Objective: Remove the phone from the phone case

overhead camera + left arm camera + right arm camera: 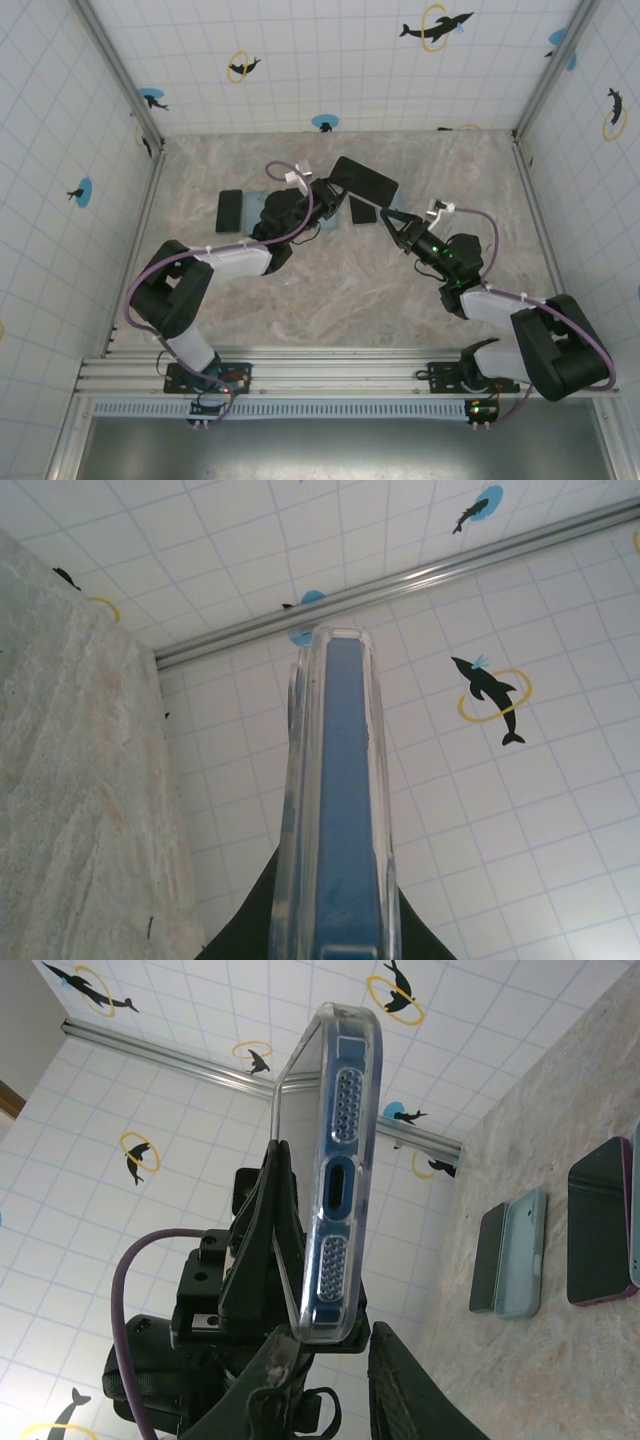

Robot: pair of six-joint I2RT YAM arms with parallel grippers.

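A blue phone [347,780] in a clear case [300,790] is held up off the table, edge-on in the left wrist view. My left gripper [325,189] is shut on it, with black fingers [238,932] on both sides of its lower end. In the top view the cased phone [365,180] tilts up toward the back. In the right wrist view its port end [340,1170] faces the camera. My right gripper [340,1380] is open just below the phone's lower corner, which rests near the left finger [268,1365]; the right finger stands apart.
On the marble table [330,280] lie a black phone [229,211], a light blue case [256,200] and a dark phone [363,211]. In the right wrist view a grey phone [489,1258], a teal case [525,1253] and a purple-rimmed phone [600,1222] lie flat. Tiled walls enclose the table.
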